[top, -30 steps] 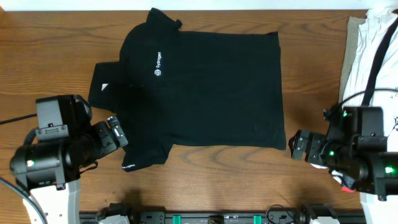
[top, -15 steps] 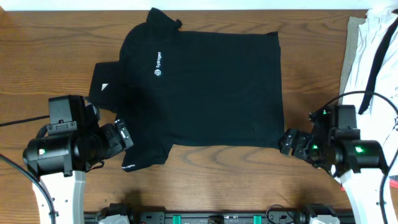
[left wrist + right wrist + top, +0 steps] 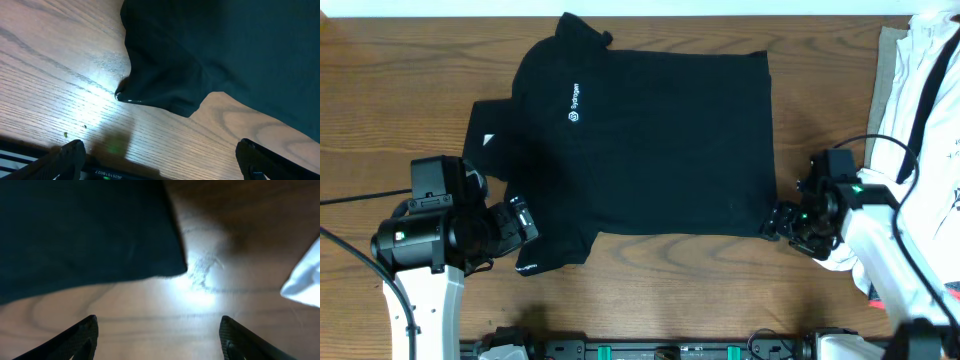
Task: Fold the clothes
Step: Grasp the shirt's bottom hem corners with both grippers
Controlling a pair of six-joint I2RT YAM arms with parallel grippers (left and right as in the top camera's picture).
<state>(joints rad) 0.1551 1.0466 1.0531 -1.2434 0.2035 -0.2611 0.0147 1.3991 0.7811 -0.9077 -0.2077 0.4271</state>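
You are at the reach-in before the first fold. The black shirt [image 3: 650, 140] lies flat on the counter [image 3: 380, 80], in the upper middle of the overhead frame. The left jaws stand wide open high above the lower-left sleeve [image 3: 160, 80]. The right jaws, also apart and gripping nothing, face the lower-right hem corner [image 3: 165, 255]. Next, I judge, you must pinch the hem corner with the right jaws alone. The white clothes [image 3: 920, 90] are cut off at the right edge, and whether any fingertip touches cloth is unclear.
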